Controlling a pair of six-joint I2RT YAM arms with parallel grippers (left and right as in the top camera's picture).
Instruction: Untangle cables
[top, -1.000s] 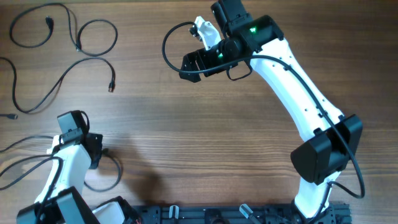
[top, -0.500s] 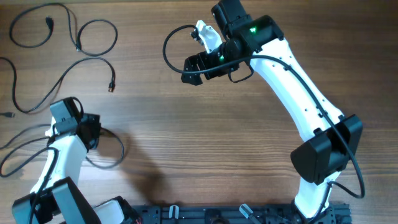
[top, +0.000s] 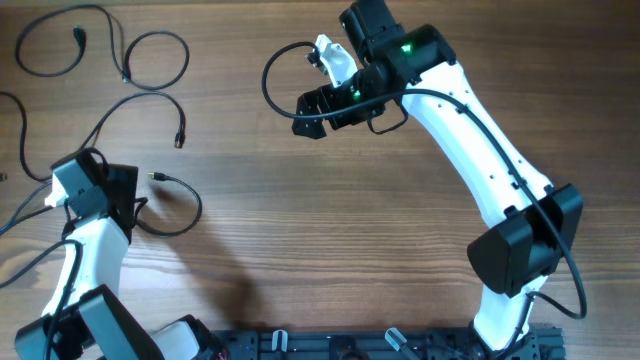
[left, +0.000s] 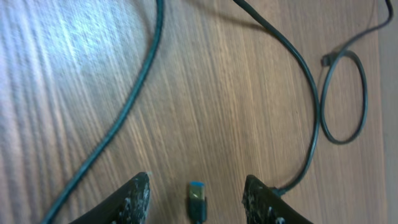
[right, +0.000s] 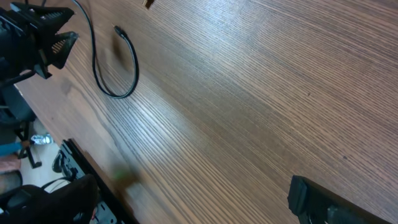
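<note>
Now the left tool (left: 199, 184), fingers apart, has moved toward 11 o'clock across the desk (top: 330, 220), its cable loop (top: 196, 207) following, while the right tool (right: 194, 198) is also apart.

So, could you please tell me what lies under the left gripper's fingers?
Between the fingertips of the left gripper is a small metal plug with a blue tip, over the wooden table. Its cord runs out of frame, and whatever sits beneath the fingers is covered.

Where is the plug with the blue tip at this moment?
In the left wrist view, the plug is at bottom centre, between the open fingers of the left pincer, touching neither.
</note>
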